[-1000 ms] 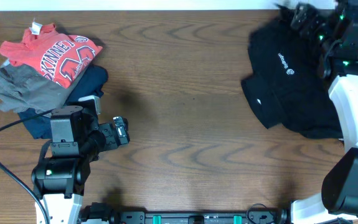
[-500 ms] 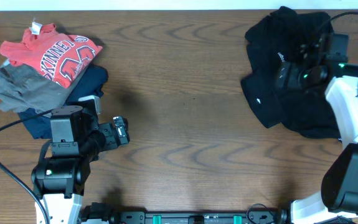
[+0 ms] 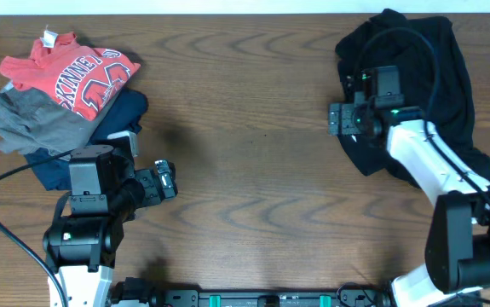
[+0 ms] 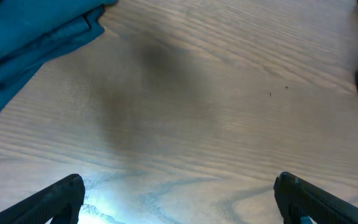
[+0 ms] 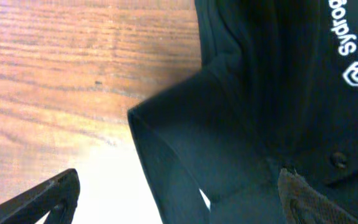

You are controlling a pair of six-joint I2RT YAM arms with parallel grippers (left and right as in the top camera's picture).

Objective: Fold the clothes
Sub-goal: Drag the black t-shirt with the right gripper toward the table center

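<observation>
The black long-sleeved garment (image 3: 445,94) lies crumpled at the table's far right. Its small white logo (image 5: 353,46) shows in the right wrist view. My right gripper (image 3: 340,119) hovers over the garment's left edge (image 5: 185,155), fingers wide open, one over bare wood and one over black cloth, holding nothing. My left gripper (image 3: 170,181) sits at the front left, open and empty over bare wood (image 4: 185,124).
A pile at the far left holds a red shirt with white lettering (image 3: 70,72), a grey garment (image 3: 27,119) and a navy one (image 3: 117,115); the navy cloth (image 4: 29,37) shows in the left wrist view. The brown wood table (image 3: 253,170) spans between them.
My right arm has swung from the table's far right corner leftward and forward across the black garment to its left edge. The garment's top has shifted. The left arm has not moved.
</observation>
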